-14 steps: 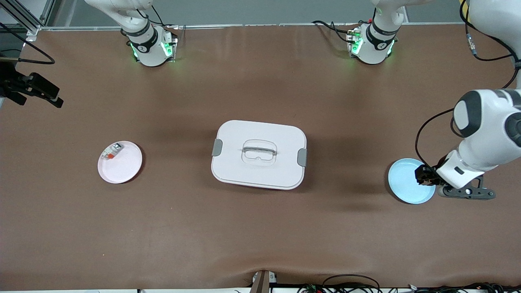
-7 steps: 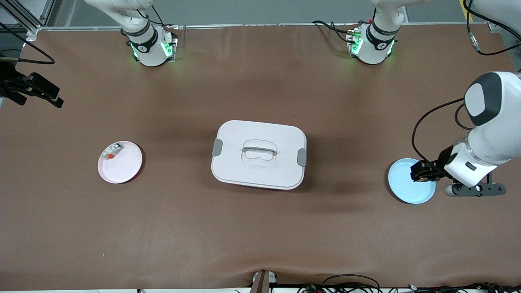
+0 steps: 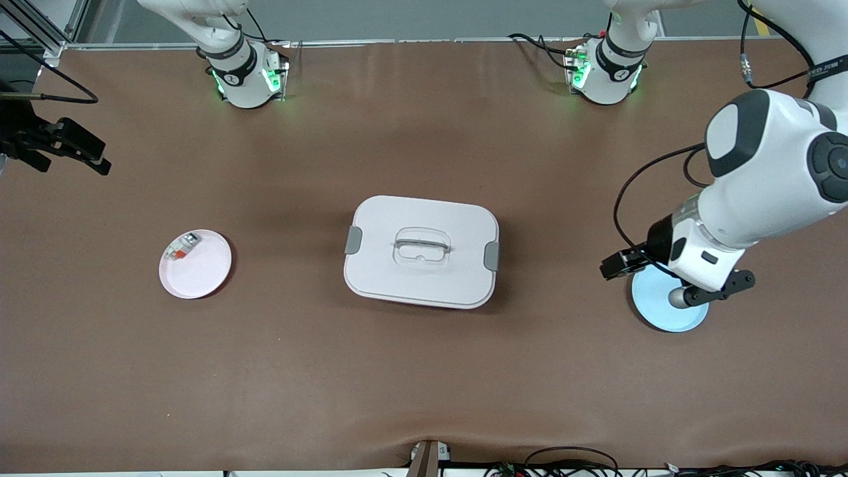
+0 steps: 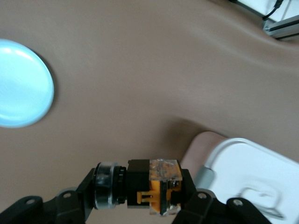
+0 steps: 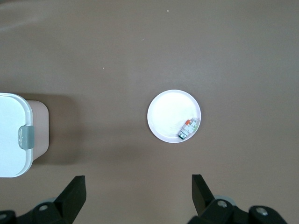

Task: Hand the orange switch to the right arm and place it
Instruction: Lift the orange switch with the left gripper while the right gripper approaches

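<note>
1. I work in a robotics lab, not a home or a kitchen: my two arm bases [image 3: 248, 76] [image 3: 604, 73] are bolted along one long edge of the table, each glowing with green status lights.
2. The tabletop [image 3: 424, 371] is covered edge to edge with a plain brown mat.
3. Aluminium framing [image 3: 40, 30] stands at one corner.
4. Loose black cables [image 3: 570, 460] bunch along the opposite long edge.
5. The props are sparse and staged: a white lidded box [image 3: 421, 250] at the centre, a pink plate [image 3: 202, 271] and a blue plate [image 3: 656, 308] toward either short edge.
</note>
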Robot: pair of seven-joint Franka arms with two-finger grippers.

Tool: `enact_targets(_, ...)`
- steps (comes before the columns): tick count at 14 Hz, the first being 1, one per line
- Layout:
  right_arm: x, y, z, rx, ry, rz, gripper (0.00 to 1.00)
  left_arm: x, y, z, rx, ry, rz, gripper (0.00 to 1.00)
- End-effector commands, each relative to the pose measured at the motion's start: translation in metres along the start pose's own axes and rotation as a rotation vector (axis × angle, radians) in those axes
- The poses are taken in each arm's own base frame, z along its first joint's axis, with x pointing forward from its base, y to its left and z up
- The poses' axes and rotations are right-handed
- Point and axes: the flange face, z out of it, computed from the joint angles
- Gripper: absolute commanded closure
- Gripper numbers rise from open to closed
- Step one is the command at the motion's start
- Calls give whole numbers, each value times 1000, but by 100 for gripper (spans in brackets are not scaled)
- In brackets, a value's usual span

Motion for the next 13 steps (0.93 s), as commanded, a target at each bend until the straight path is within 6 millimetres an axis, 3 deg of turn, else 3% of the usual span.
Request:
enact_targets(1,3,-1,-1,-10,3,-5,0,-27,30,-9,-32,-36,-95,100)
enact_targets(5,13,-21,18,-4,-27,-38,0,-73,85,-17,-108,-119,-268,100)
enact_targets(7,24,-70,19,1,-16,-121,0,-96,109,-14,-132,-171,-343,100)
enact_targets(9,35,-94,35,34,-20,-74,0,-127,140,-3,-142,-208,-405,100)
enact_targets(11,32,-145,34,116,26,-21,0,-138,157,3,-171,-221,-495,100)
enact_targets(13,22,-183,37,149,20,56,0,-150,173,3,-226,-288,-590,100)
